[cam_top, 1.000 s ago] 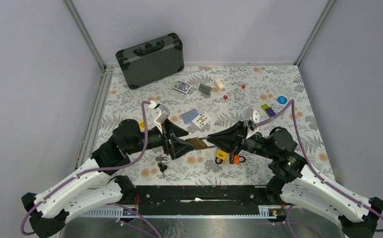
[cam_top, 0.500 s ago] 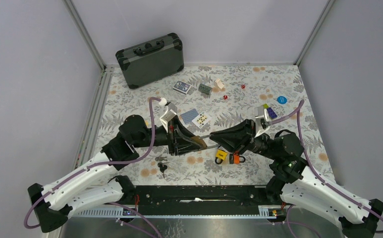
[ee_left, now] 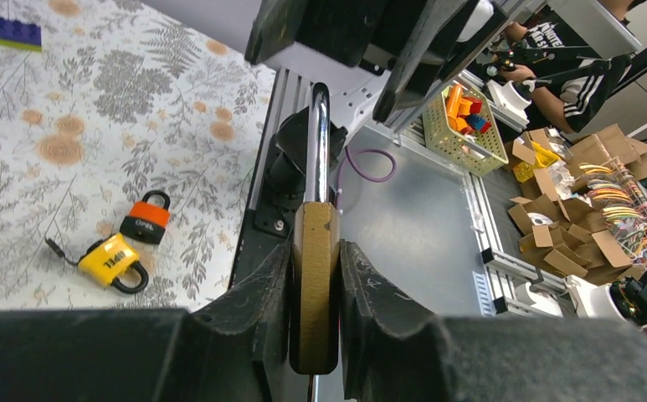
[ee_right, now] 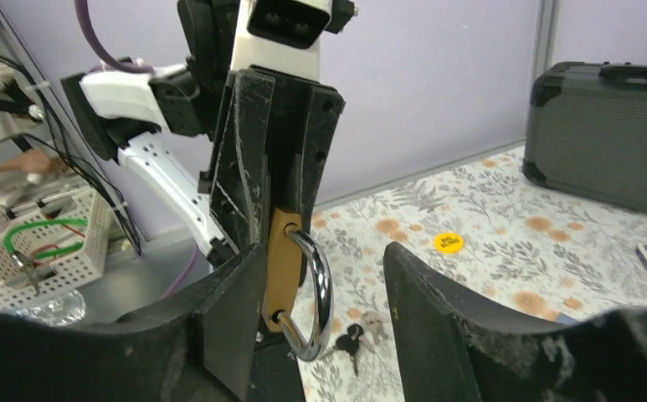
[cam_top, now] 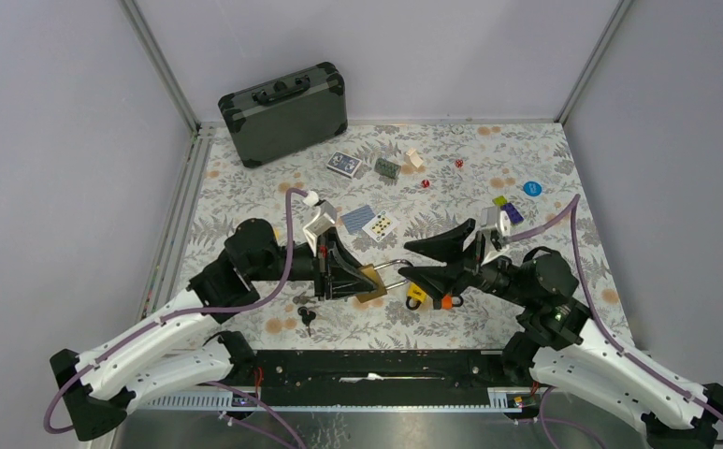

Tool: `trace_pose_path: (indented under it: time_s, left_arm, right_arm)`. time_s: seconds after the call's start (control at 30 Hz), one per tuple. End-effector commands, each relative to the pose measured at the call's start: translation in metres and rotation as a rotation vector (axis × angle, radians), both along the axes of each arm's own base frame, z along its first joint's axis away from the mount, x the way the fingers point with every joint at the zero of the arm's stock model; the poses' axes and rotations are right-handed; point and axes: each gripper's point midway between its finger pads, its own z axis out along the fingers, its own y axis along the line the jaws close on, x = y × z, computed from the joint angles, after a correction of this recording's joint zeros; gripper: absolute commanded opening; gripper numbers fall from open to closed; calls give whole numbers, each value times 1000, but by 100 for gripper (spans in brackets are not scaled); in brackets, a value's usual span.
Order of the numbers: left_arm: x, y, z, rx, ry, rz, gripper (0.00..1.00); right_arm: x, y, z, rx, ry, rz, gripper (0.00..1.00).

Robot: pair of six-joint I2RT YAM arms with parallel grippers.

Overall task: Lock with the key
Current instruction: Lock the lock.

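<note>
A brass padlock [cam_top: 370, 282] with a chrome shackle [ee_right: 317, 289] hangs in the air above the table's near middle. My left gripper [cam_top: 357, 277] is shut on its body, and the left wrist view shows the brass body [ee_left: 315, 280] squeezed between both fingers. My right gripper [cam_top: 408, 260] stands open around the shackle, its fingers apart on either side [ee_right: 324, 297]. A bunch of keys [cam_top: 306, 313] lies on the cloth below the left gripper and also shows on the cloth in the right wrist view [ee_right: 351, 338]. Neither gripper touches it.
A yellow padlock [cam_top: 417, 293] and an orange padlock [cam_top: 446, 301] lie under the right gripper. A dark case [cam_top: 284, 112] stands at the back left. Card decks [cam_top: 344, 165], dice, a blue disc [cam_top: 531, 188] and small blocks are scattered further back.
My left gripper has moved in and shut on the brass padlock's body. My right gripper, shut a second ago, has opened and let go of the padlock.
</note>
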Motion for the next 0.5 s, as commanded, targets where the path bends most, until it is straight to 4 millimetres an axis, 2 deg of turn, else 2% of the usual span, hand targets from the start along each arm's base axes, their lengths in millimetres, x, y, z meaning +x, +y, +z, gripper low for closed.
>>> trace_pose_path:
  time_s: [0.0,0.13,0.47]
  left_arm:
    - [-5,12,40,-100,-102,23,0]
    - [-4,14,38,-71,-104,30,0]
    - [-9,16,43,-79,-113,8,0]
  right_arm:
    - [1,-14,4,-85,-87,-62,67]
    - [-4,-19,-5,-141,-97,-58,77]
    - [0,-15,-27,-209,-27,-53,75]
